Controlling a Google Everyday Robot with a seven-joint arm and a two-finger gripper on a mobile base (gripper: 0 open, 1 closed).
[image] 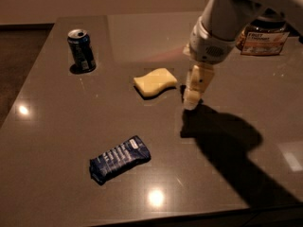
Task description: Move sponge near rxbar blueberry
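Sponge [155,82] goal: rxbar [120,159] is lying nearest me, toward the front-left of the table [57,126], its long axis slanting from near-left to far-right.
Sponge: is sitting flat mid-table, well beyond the rxbar and a little to its right, with nothing touching it. Its long axis is running left to right, the right end tipping slightly away.
Gripper [191,102]: is hanging pointed down, low over the table, just beside the sponge's right end but apart from it. I cannot tell whether it is open or closed, and it is carrying nothing I can see.
Key relation: sponge is lying to the gripper's left as I'm looking, so I'm judging the coming move calls for a short sideways shift over it before any descent.
Can [81,50]: is standing upright far-left, well apart.
Jar [262,37]: is sitting far-right, behind the arm.
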